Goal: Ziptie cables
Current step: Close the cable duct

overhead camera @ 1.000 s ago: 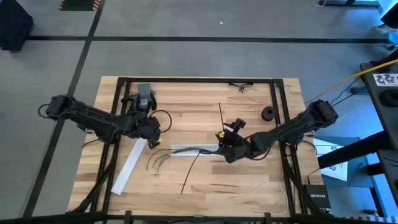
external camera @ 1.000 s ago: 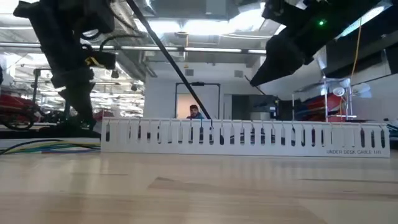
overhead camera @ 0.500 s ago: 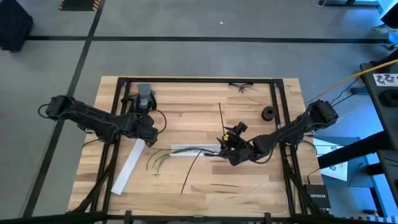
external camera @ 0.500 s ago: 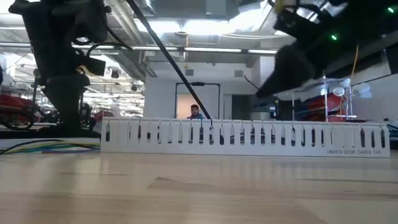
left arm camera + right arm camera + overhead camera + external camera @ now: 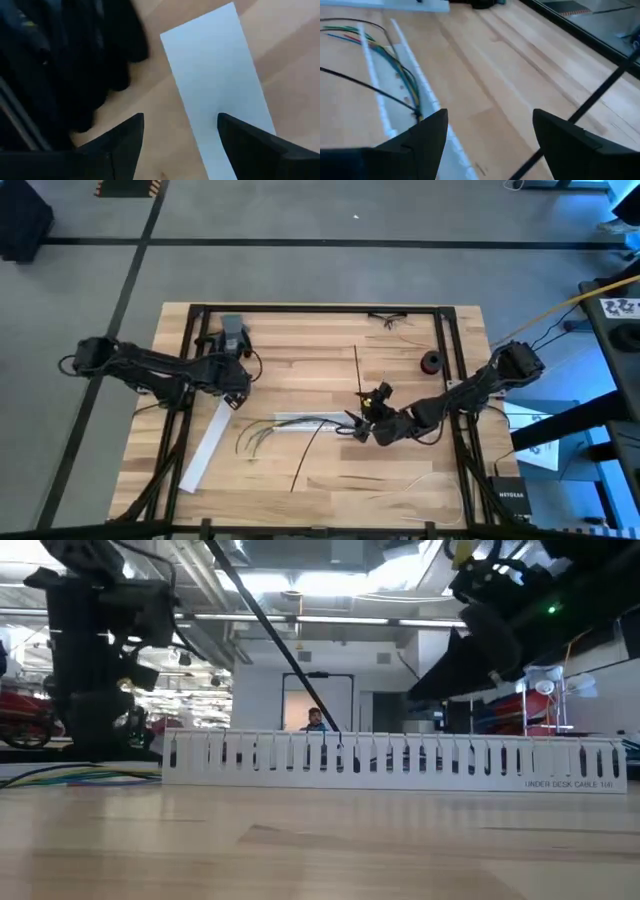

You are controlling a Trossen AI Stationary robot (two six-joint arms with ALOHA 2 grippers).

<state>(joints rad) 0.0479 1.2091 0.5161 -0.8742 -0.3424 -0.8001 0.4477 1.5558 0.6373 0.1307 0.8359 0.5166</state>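
The cables (image 5: pixel 262 435) lie slack on the table at centre. Their dark run rests in a white perforated channel (image 5: pixel 300 420), and their coloured ends splay out on the wood at its left end (image 5: pixel 395 62). My right gripper (image 5: pixel 355 420) hovers open at the channel's right end, pointing along it (image 5: pixel 490 112), with nothing between its fingers. My left gripper (image 5: pixel 237 388) is open above the far end of a flat white strip (image 5: pixel 215 85), left of the cables, and holds nothing.
One thin black strip (image 5: pixel 305 460) slants across the channel toward the near edge. Another (image 5: pixel 356 370) lies beyond my right gripper. A grey block (image 5: pixel 233 335) stands at the far left and a black spool (image 5: pixel 431 362) at the far right. A black frame (image 5: pixel 447 360) borders the table.
My left gripper has shifted slightly to the left, over the white strip's far end. My right gripper has shifted slightly toward the near edge at the channel's right end. The cables have stayed in place.
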